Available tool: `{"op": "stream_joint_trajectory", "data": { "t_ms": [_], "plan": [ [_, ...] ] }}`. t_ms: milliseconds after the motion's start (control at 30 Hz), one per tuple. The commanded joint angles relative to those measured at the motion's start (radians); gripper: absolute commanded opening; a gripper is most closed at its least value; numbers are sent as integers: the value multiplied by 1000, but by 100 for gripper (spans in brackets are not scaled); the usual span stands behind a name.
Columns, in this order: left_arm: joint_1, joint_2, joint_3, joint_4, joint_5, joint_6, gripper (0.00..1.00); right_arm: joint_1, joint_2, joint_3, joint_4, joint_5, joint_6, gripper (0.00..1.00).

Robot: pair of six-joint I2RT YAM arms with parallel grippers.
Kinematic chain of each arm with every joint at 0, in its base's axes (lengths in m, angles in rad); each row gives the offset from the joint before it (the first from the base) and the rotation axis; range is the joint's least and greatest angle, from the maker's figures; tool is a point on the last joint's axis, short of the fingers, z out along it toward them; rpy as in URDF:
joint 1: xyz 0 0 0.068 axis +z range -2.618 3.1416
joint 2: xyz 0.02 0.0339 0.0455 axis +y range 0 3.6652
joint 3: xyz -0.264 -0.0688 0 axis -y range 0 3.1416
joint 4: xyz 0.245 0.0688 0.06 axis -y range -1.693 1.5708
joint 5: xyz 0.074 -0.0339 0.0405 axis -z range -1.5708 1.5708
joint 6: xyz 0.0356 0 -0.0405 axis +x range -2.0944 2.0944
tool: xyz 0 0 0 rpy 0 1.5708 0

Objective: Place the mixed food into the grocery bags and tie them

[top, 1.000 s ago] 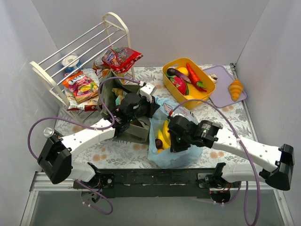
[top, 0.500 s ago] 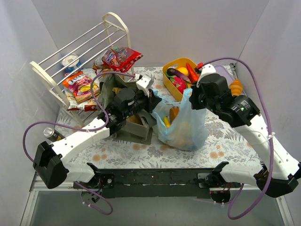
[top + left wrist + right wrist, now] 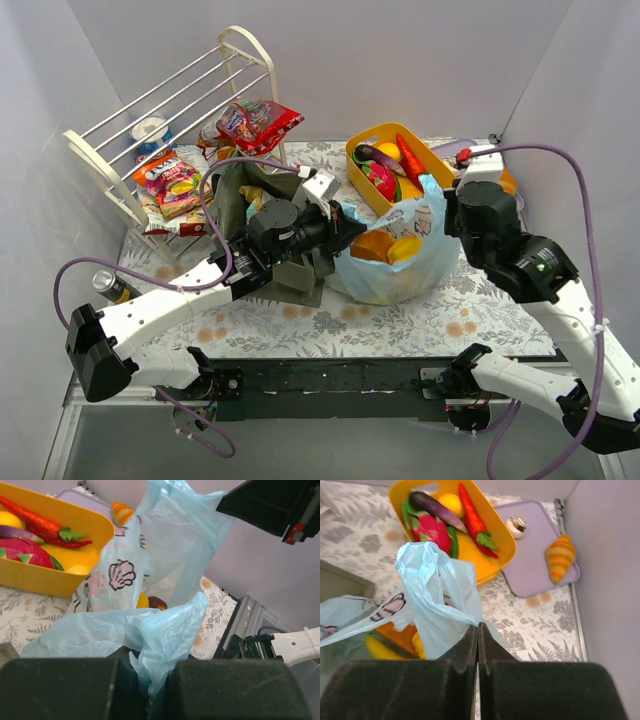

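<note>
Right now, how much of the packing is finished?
Some is done: toy fruit sits inside the blue bag. In hand: the left hand and right hand each pinch the bag's top, not yet knotted. Left: snack packets lie on the rack, vegetables sit in the yellow tub, and the blue bag needs tying.

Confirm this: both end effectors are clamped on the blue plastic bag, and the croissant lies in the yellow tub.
Not quite. The croissant lies on the purple tray beside the yellow tub, not in it; the right wrist view shows this. The left end effector and right end effector are indeed both clamped on the blue plastic bag.
</note>
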Motion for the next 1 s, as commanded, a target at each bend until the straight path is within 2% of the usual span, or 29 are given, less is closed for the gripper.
{"op": "stream_joint_trajectory", "data": {
  "t_ms": [0, 100, 133, 167, 233, 267, 300, 400, 433, 467, 533, 567, 667, 700, 800, 933, 967],
  "plan": [
    [-23, -12, -58, -2, -73, -49, 0, -14, -12, -121, 60, 142, 42, 1],
    [-23, -19, -72, -5, -134, -32, 0, -16, -27, -126, 50, 61, 2, 2],
    [-21, -26, -70, -5, -143, -27, 0, -16, -32, -120, 55, 18, -24, 8],
    [-21, -31, -69, -5, -163, -24, 0, -16, -33, -108, 50, -58, -50, 30],
    [-23, -31, -55, -7, -170, -3, 0, -16, -26, -36, 40, -151, -68, 59],
    [-21, -26, -44, -11, -142, 13, 0, -16, -20, -5, 31, -256, -76, 75],
    [-21, -19, -34, -19, -128, 29, 0, -18, -14, 54, 35, -310, -94, 78],
    [-21, -9, -12, -33, -113, 77, 0, -16, 23, 127, 53, -499, -101, 83],
    [-23, -12, -13, -33, -108, 97, 6, -16, 49, 159, 60, -530, -99, 84],
    [-23, -23, -12, -33, -102, 108, 19, -16, 62, 174, 64, -601, -101, 84],
    [-21, -38, -12, -33, -87, 141, 26, -16, 103, 206, 80, -652, -93, 84],
    [-18, -48, -4, -60, -46, 157, 42, -16, 115, 213, 83, -686, -93, 84],
    [-1, -83, 11, -113, 27, 209, 77, -16, 144, 231, 115, -764, -88, 84],
    [8, -104, 20, -125, 42, 221, 96, -18, 148, 236, 124, -777, -88, 84],
    [75, -144, 29, -166, 135, 241, 98, -19, 160, 263, 139, -820, -88, 84],
    [213, -193, 37, -143, 388, 208, 98, -34, 178, 297, 119, -835, -110, 85],
    [253, -184, 54, -149, 490, 204, 98, -39, 178, 296, 118, -849, -114, 85]
  ]
}}
